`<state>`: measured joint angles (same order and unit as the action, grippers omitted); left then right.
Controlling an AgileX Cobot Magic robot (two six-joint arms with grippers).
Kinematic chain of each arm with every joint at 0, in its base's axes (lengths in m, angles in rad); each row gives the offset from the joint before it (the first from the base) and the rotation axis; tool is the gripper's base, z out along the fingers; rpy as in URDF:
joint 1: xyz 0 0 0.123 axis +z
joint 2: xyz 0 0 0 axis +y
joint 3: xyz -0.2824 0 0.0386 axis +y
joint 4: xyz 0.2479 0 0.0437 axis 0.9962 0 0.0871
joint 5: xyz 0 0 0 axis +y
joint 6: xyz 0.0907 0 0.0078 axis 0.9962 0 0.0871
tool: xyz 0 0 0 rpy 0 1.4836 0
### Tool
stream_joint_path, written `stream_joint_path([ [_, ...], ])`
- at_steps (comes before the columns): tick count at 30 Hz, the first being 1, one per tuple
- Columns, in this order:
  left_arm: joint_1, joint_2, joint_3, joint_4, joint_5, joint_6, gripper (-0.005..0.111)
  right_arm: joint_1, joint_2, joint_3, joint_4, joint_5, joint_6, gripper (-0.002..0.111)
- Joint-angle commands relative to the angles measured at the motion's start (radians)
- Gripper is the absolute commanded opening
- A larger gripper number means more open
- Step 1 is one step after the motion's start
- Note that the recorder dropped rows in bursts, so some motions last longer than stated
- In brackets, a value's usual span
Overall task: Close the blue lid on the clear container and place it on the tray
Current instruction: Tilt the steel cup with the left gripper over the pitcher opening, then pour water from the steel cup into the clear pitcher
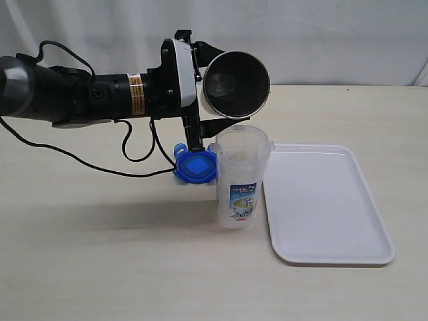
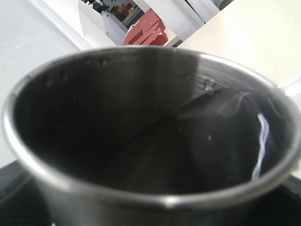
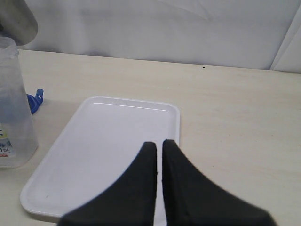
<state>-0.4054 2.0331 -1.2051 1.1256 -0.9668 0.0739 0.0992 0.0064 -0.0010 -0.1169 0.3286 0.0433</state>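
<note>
Exterior view: your left pincer (image 1: 199,90) is clamped on a shiny steel cup (image 1: 237,85), tipped sideways with its round mouth toward the camera. Below it the clear container (image 1: 241,177), see-through plastic, stands upright on the tabletop (image 1: 100,254), long axis vertical and open top up, between the flat blue lid (image 1: 196,166) and the smooth white tray (image 1: 328,200). Left wrist view is all cup (image 2: 141,141), dark and brushed inside. In the right wrist view, your right pincer (image 3: 159,150) hangs clenched over the round-cornered tray (image 3: 117,136).

The clear container (image 1: 239,180) stands just left of the tray (image 1: 324,204); the blue lid (image 1: 196,165) lies at its left, slightly behind; the steel cup (image 1: 236,85) hangs above them.
</note>
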Motion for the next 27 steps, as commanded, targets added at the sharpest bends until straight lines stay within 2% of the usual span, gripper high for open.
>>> stream_joint_path([
  [1, -0.003, -0.027, -0.019, -0.038, -0.063, 0.027, 0.000, -0.004, -0.006, 0.001, 0.001, -0.009, -0.006, 0.004],
  [27, -0.003, -0.027, -0.019, -0.047, -0.057, 0.143, 0.000, -0.004, -0.006, 0.001, 0.001, -0.009, -0.006, 0.004],
])
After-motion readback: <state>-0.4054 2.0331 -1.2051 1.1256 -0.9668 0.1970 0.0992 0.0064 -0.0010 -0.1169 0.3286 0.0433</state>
